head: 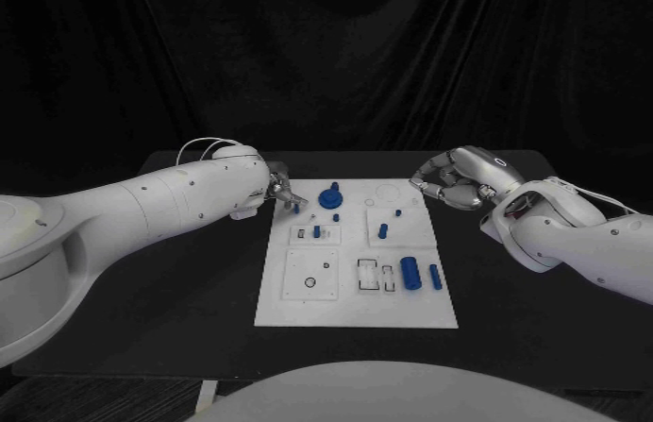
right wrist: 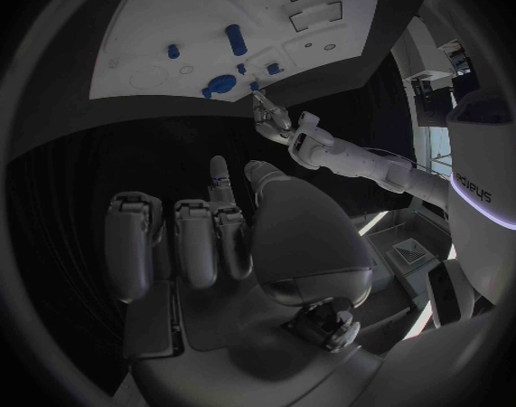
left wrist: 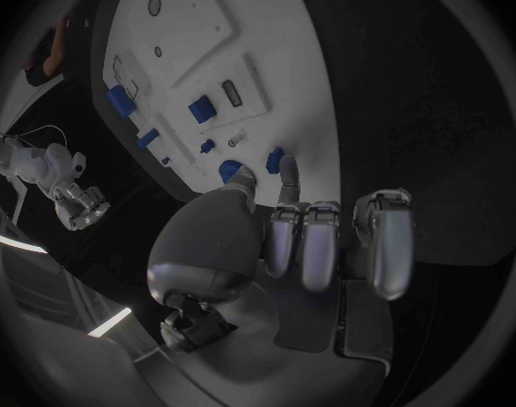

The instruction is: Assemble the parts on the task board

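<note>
At the fingertips of the left hand (head: 279,192) stands a small blue peg (head: 297,208) on the white board's (head: 357,312) far corner — whether pinched or merely touched, I cannot tell. It looks light, stiff and slick; best pinched by its sides. Beyond the board's other edge the right hand (head: 456,182) hovers over the table (head: 163,299) — fingers curled, holding nothing.

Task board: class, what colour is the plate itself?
White; the task board shows best in the head view, against the black table.
</note>
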